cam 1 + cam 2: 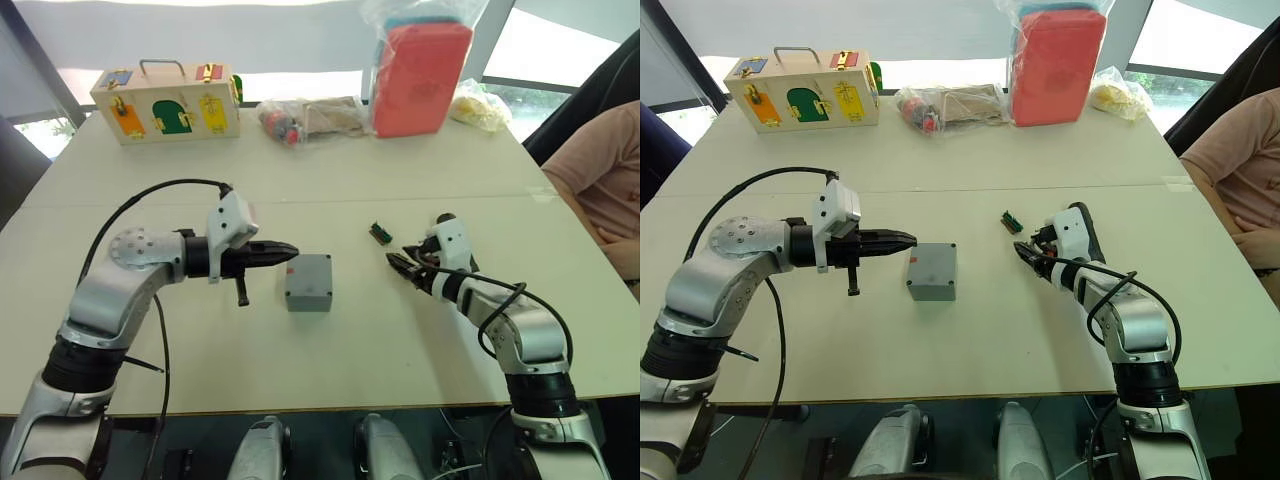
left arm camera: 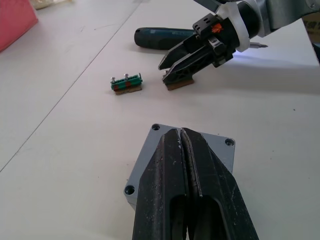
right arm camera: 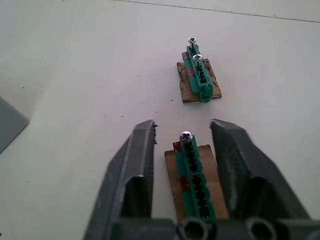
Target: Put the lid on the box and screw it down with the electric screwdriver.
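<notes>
While the right gripper (image 3: 181, 129) stands open with one finger on either side of a small green-brown piece (image 3: 195, 175) that carries an upright screw, gripping nothing yet, I'd say the job is to close squarely on the piece's long sides and keep it level so the screw stays seated. A second such piece (image 3: 199, 80), with two screws, lies just beyond it at 12 o'clock. The electric screwdriver (image 2: 162, 38) lies flat on the table (image 1: 350, 180) close behind that gripper. At 9 o'clock from it sits the box (image 1: 308, 285), its flat top with corner holes looking like the lid (image 2: 147, 160) already in place, so its inside is hidden. The left gripper (image 1: 290, 250), fingers pressed together and empty, points at the box's edge. Far off at 11 o'clock a wooden box (image 1: 165, 100) has its coloured doors closed; at 1 o'clock a clear bag holds a red case (image 1: 420, 75).
</notes>
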